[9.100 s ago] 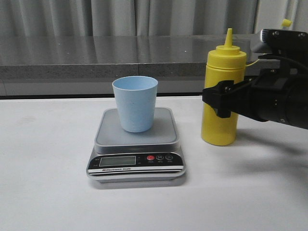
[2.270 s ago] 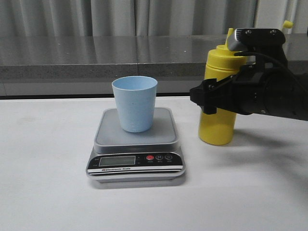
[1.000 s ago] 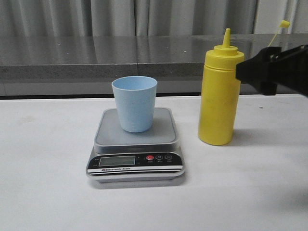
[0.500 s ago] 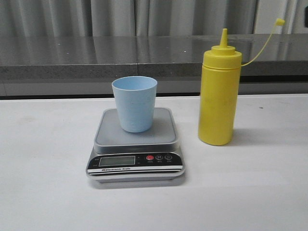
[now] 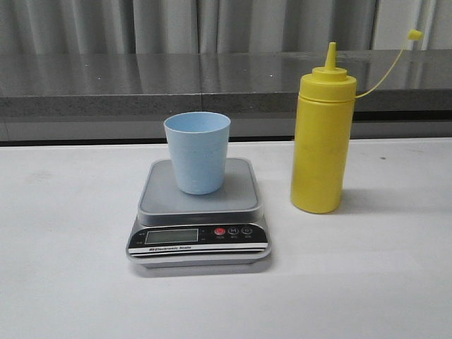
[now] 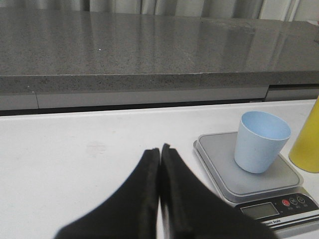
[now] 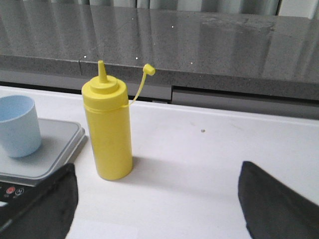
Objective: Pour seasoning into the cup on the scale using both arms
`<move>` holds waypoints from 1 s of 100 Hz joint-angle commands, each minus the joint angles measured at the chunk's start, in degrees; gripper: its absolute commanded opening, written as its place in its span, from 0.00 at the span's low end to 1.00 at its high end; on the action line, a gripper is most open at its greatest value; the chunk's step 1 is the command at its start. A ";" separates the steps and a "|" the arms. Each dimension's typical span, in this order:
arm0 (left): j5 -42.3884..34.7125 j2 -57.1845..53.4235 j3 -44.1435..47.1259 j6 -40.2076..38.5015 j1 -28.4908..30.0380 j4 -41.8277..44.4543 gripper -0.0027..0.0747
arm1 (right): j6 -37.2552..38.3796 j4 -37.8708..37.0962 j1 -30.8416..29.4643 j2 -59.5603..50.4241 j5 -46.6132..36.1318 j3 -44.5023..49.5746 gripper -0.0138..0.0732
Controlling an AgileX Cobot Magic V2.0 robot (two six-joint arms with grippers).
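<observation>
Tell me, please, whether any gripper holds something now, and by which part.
Nothing is held. The left gripper is shut on nothing; the right gripper is open, away from the squeeze bottle.

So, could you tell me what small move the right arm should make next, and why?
Probably draw the open right end effector back, away from the seasoning bottle, and close it empty. The bottle stands upright on the table beside the scale, ungrasped, its cap off the nozzle, and the cup waits on the platform.

We face the worktop (image 5: pixel 63 282) head-on; both wrist cameras look in from either side, sharing the scale (image 5: pixel 200 212).
</observation>
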 commanded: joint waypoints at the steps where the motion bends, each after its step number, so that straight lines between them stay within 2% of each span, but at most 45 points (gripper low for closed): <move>1: -4.20 0.47 -1.55 0.02 0.02 -0.59 0.01 | -0.60 -1.24 -0.30 -0.60 -1.61 -1.58 0.81; 12: -4.20 0.47 -1.55 0.02 0.02 -0.59 0.01 | -0.60 -2.67 -0.30 -0.60 -1.87 -1.58 0.62; 24: -4.20 0.47 -1.55 0.02 0.02 -0.59 0.01 | -0.60 -2.75 -0.30 -0.60 -2.77 -1.58 0.34; 38: -4.20 0.47 -1.55 0.02 0.02 -0.59 0.01 | -0.60 -2.75 -0.30 -0.60 -4.34 -1.58 0.07; 100: -4.20 0.47 -1.55 0.02 0.02 -0.59 0.01 | -0.60 -2.69 -0.30 -0.60 -6.32 -1.58 0.08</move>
